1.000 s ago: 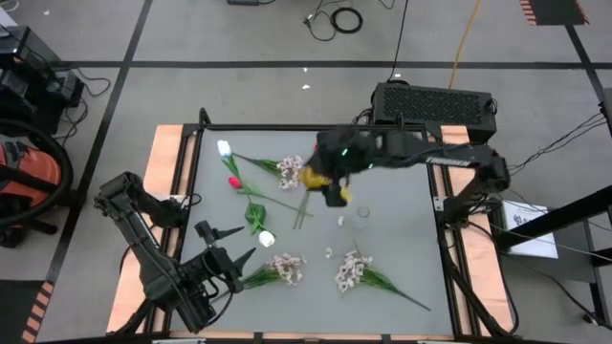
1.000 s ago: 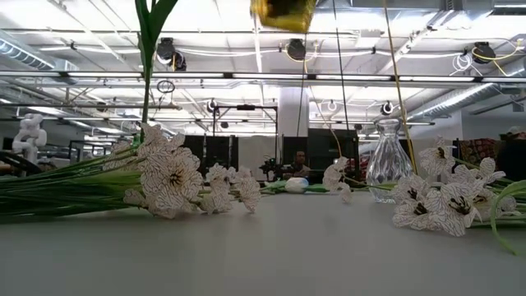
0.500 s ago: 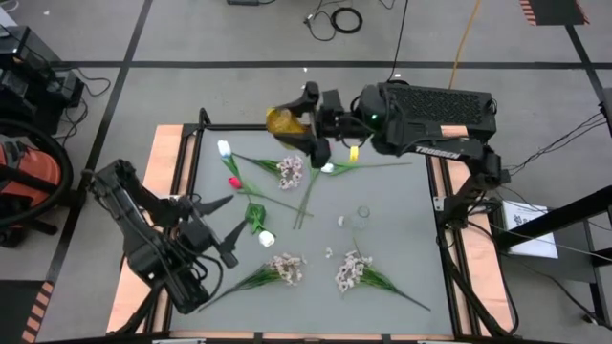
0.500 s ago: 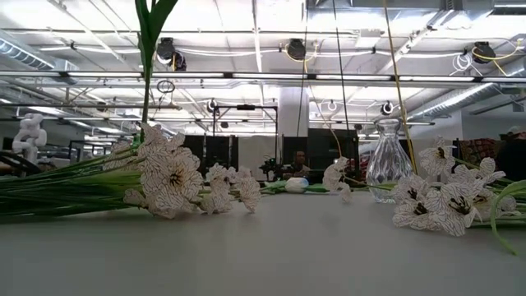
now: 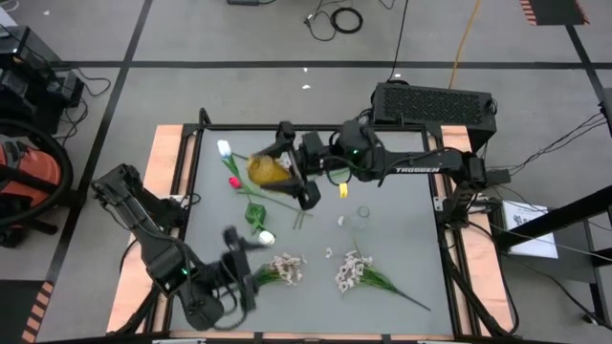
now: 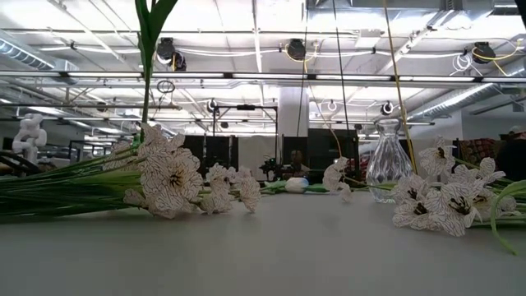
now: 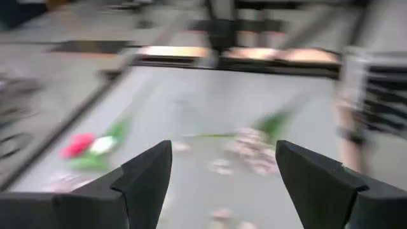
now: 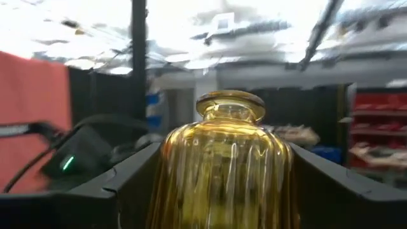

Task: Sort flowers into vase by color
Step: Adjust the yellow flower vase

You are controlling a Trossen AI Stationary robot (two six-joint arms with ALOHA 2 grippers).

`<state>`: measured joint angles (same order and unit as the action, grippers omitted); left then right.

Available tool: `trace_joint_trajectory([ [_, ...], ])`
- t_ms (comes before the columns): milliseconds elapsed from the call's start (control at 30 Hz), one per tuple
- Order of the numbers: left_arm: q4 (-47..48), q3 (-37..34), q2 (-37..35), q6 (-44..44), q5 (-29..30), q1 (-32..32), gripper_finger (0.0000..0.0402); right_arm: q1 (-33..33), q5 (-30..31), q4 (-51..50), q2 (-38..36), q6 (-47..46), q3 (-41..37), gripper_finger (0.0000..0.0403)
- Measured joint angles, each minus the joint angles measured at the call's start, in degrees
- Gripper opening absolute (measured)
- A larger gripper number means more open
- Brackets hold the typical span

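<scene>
An amber glass vase (image 5: 263, 170) hangs in my right gripper (image 5: 285, 174) above the table's left-centre, over the tulips. A clear glass vase (image 5: 361, 216) stands right of centre, also in the low view (image 6: 388, 160). On the table lie a white tulip (image 5: 223, 148), a pink tulip (image 5: 232, 182), another white tulip (image 5: 266, 238) and three pale sprays (image 5: 287, 268) (image 5: 352, 272). My left gripper (image 5: 244, 258) is open at the near-left, beside the near-left spray, touching nothing; its wrist view (image 7: 222, 172) is blurred. My right gripper has the amber vase's ribbed body (image 8: 222, 172) between its two fingers (image 8: 130, 187), one on each side. The fingers come level from the table's right side. The vase is upright, its neck (image 8: 230, 105) above the fingers, and it is lifted clear of the table.
The low view shows the sprays (image 6: 173, 177) (image 6: 444, 197) lying in the foreground. Leafy stems (image 5: 277, 201) cross the table under the right arm. The table has orange side strips (image 5: 167, 162) and a black box (image 5: 435, 103) beyond the far edge.
My right gripper carried the amber vase up out of the low view, swung it over the far edge, then brought it back above the table, left of where it began. My left arm swung about, its gripper ending closer to the near-left spray.
</scene>
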<state>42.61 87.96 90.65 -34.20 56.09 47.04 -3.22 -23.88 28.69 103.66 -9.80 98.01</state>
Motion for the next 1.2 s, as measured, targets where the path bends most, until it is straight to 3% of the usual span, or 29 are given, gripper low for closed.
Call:
trace_joint_trajectory([
  [100,-11.56,-0.02,0.56,12.22,-5.50,0.10,0.0285,-0.27,-4.00,-3.40,-1.83,-0.45,-0.03,0.0291],
  [267,-20.80,-0.02,0.35,25.81,-2.69,-2.42,0.0285,-0.40,-9.10,-12.36,-7.90,1.23,0.11,0.0291],
  [467,-30.94,-0.02,-0.35,37.23,-2.89,-6.94,0.0285,1.59,-9.43,-27.15,-13.29,8.97,-0.03,0.0291],
  [700,-29.83,0.00,-5.84,37.83,-0.77,-7.81,0.0285,2.04,-7.44,-37.08,-15.12,10.70,0.02,0.0291],
  [933,-29.42,-0.01,-9.19,45.95,1.90,-6.22,0.0285,2.48,-4.42,-44.62,-14.84,13.79,-0.15,0.0291],
  [1033,-26.19,0.00,-9.79,53.63,2.19,-6.01,0.0285,2.58,-4.26,-45.23,-14.64,13.92,-1.67,0.0291],
  [1200,-19.25,0.67,-11.31,66.26,-4.29,-6.08,0.0285,2.58,-4.41,-45.67,-14.77,11.70,-4.04,0.0291],
])
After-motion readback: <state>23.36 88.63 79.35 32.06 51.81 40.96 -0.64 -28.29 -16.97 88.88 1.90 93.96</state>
